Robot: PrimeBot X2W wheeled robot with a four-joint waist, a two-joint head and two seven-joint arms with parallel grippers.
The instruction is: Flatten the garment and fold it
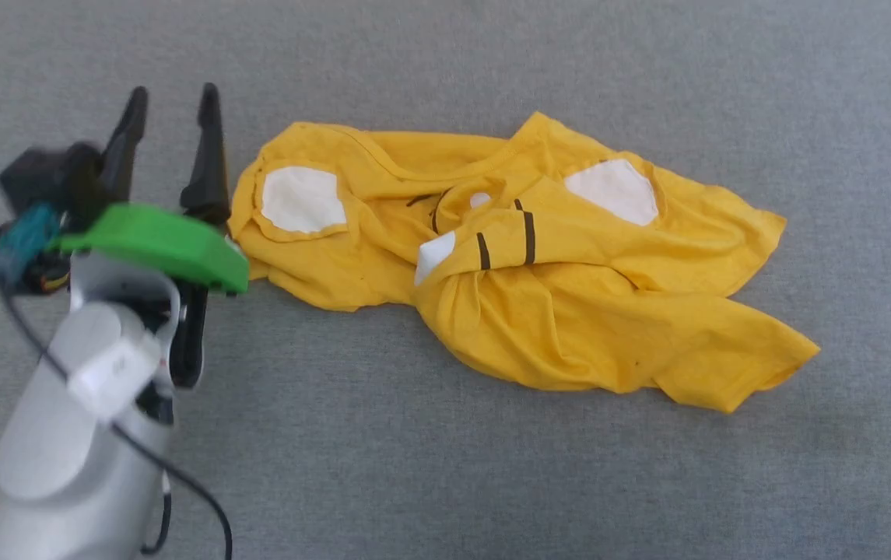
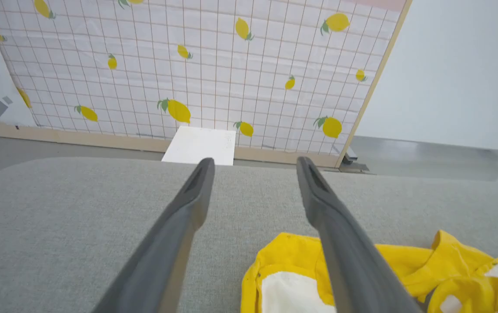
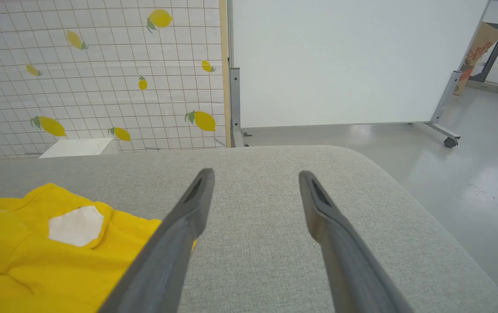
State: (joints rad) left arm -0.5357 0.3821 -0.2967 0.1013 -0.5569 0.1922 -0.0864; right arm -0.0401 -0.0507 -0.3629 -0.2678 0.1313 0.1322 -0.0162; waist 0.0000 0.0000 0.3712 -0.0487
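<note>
Toward the left side of the table (image 1: 383, 474), the left gripper (image 1: 173, 95) stands wide open and empty, just beside the shirt (image 1: 538, 264). Toward the right edge, the right gripper (image 3: 256, 173) gapes empty too. Mid-table, the shirt lies crumpled and overlapped: flattening looks unfinished, folding unstarted.
</note>
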